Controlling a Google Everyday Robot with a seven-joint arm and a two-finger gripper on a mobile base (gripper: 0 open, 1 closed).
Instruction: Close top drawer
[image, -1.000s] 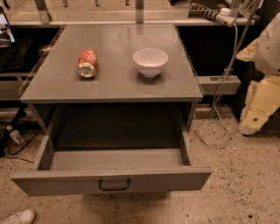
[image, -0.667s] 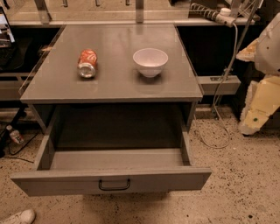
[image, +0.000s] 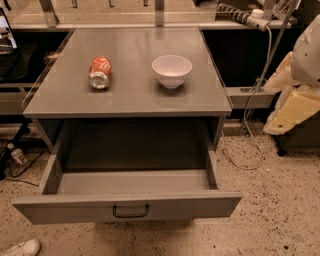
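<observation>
Jaws, still apart, hang on the arm (image: 295, 107) at three o'clock, well clear of the top drawer (image: 75, 210), standing open at six o'clock, front free for pushing, under the table (image: 130, 97) carrying can (image: 100, 72) and bowl (image: 171, 70).

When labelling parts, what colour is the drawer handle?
The handle is black, camera view; gripper hangs far right.

The gripper (image: 292, 112) hangs at the right of the frame, and its cream arm (image: 310, 50) is cut off by the right edge. Inside the top drawer (image: 125, 207), the front strip of the floor is hidden behind the front panel, and the back lies in shadow. A white shoe (image: 22, 247) is clipped by the bottom edge at lower left. Lettering on the can (image: 100, 71) is too blurred to read.
</observation>
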